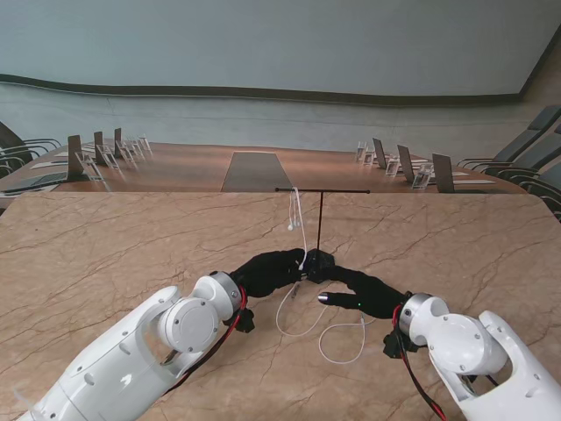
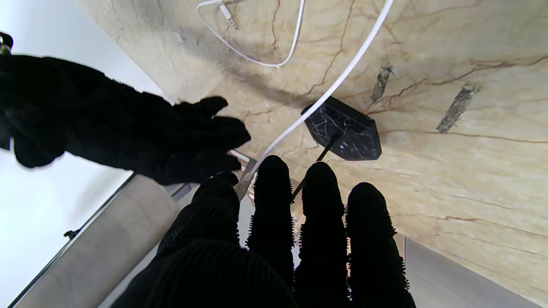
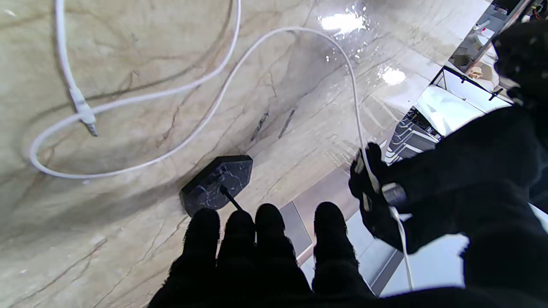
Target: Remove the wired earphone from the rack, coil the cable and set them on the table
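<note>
My black-gloved L hand (image 1: 270, 270) is part open at thin white earphone cable (image 1: 289, 309) | black-gloved R hand (image 1: 364, 293) fingers apart, empty, beside black marble-base T-rack (image 1: 319, 230) | earbuds (image 1: 292, 224) on crossbar

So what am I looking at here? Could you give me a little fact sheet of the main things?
rack: thin black T-stand on a dark base
earphone: white earbuds hanging from the rack's bar
cable: trails down in loops on the table, plug lying flat
left hand: part open at the cable beside the base
right hand: open, holding nothing
</note>
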Controlling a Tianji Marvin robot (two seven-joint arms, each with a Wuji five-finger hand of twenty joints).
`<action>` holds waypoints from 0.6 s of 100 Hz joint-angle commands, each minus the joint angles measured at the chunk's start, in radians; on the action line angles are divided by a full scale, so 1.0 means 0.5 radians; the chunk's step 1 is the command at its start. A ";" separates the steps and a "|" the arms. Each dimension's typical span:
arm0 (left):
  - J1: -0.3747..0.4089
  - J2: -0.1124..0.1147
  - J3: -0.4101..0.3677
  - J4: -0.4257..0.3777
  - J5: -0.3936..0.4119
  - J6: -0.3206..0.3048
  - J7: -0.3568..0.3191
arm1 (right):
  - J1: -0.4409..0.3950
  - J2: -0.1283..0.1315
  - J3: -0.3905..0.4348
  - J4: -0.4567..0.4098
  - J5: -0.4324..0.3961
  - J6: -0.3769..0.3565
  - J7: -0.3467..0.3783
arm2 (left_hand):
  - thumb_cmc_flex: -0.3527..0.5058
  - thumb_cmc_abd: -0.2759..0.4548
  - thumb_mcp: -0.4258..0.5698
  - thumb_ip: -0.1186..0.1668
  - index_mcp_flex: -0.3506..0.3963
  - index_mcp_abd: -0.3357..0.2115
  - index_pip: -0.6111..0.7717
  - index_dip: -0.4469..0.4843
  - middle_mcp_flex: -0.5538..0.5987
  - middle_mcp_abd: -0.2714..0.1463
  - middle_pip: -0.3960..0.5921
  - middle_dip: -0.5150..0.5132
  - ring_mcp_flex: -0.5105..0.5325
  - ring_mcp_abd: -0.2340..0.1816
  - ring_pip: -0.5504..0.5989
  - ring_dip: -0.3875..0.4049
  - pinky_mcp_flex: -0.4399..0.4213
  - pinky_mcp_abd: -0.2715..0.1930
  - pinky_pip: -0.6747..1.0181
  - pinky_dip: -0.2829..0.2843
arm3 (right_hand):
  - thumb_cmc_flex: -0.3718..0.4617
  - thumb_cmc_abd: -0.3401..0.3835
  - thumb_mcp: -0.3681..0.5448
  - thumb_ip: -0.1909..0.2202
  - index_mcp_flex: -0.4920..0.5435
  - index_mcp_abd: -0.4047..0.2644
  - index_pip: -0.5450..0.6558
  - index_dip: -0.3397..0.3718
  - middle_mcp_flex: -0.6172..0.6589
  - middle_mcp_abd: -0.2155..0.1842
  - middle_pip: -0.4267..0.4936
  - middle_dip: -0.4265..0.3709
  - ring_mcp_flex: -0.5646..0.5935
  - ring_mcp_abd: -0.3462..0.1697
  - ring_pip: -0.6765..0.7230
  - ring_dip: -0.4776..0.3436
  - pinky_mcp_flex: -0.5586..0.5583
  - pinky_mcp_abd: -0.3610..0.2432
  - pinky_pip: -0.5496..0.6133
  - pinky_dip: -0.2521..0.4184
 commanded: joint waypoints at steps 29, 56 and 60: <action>0.105 0.033 -0.002 -0.059 0.048 -0.026 -0.057 | 0.265 -0.030 -0.133 0.125 0.182 -0.021 -0.031 | 0.160 -0.002 0.042 0.027 -0.012 -0.064 0.071 0.042 0.019 -0.032 0.093 -0.033 0.024 0.005 0.051 0.030 -0.012 -0.006 0.079 0.034 | -0.112 0.133 -0.012 0.062 -0.026 0.031 -0.027 0.093 -0.051 0.078 0.190 0.077 -0.047 0.046 0.190 0.108 0.011 -0.073 0.070 0.002; 0.120 0.043 0.018 -0.062 0.049 -0.029 -0.086 | 0.487 -0.062 -0.322 0.290 0.312 0.008 -0.086 | 0.160 -0.003 0.036 0.026 -0.016 -0.067 0.073 0.036 0.018 -0.032 0.099 -0.034 0.022 0.004 0.052 0.029 -0.016 -0.006 0.075 0.034 | -0.104 0.096 0.006 0.057 -0.017 0.065 0.001 0.084 -0.054 0.115 0.256 0.097 -0.045 0.085 0.313 0.119 0.002 -0.051 0.198 -0.022; 0.122 0.045 0.018 -0.063 0.050 -0.029 -0.090 | 0.515 -0.067 -0.345 0.310 0.337 0.016 -0.091 | 0.160 -0.002 0.036 0.025 -0.017 -0.067 0.072 0.034 0.018 -0.032 0.099 -0.035 0.022 0.004 0.052 0.029 -0.016 -0.006 0.074 0.034 | -0.100 0.088 0.007 0.056 -0.020 0.067 0.001 0.081 -0.057 0.116 0.252 0.094 -0.047 0.085 0.311 0.115 -0.004 -0.050 0.205 -0.026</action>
